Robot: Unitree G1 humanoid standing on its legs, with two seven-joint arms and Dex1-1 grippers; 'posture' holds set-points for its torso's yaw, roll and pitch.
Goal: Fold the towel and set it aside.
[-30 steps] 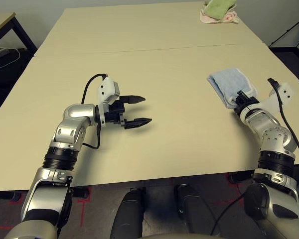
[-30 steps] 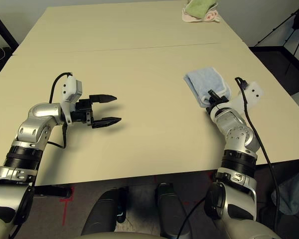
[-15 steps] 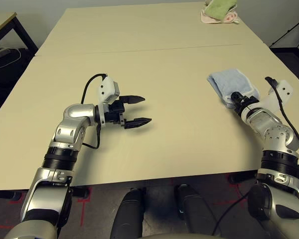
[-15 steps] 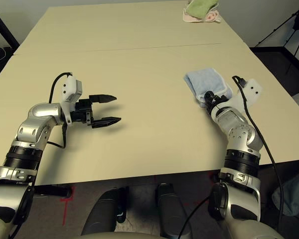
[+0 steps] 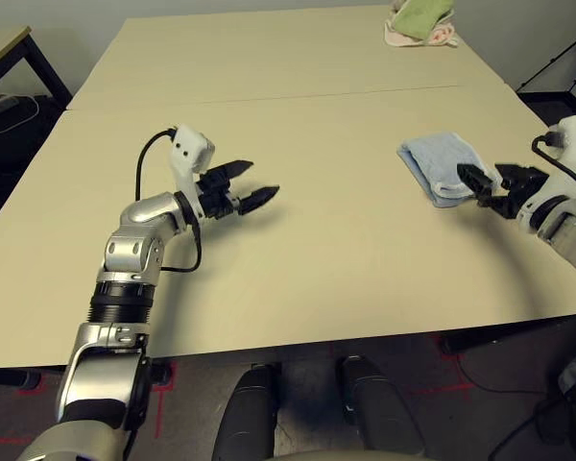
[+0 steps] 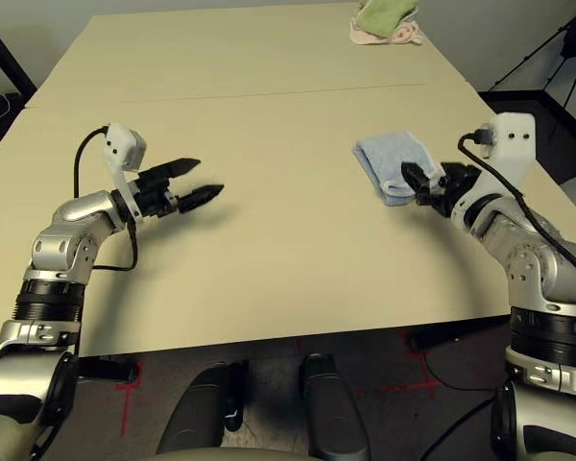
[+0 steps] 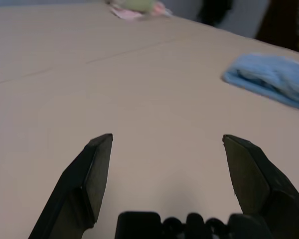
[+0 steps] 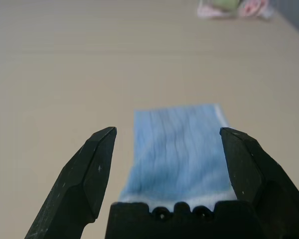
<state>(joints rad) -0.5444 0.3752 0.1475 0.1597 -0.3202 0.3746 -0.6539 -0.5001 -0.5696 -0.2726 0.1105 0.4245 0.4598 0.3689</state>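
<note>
Beige double table (image 5: 298,58), green and pink cloth pile (image 5: 420,21) way off at the far end. Head view: folded light blue towel (image 5: 440,165) lies just ahead of the right gripper (image 5: 492,185), jaws spread wide, nothing in them. Left gripper (image 5: 248,184) gapes empty too, well apart from it. Left wrist view: towel off beyond the jaws. Right wrist view: towel (image 8: 178,149) sits between the open jaws, so I guess any forward nudge could snag the fold and undo it.
</note>
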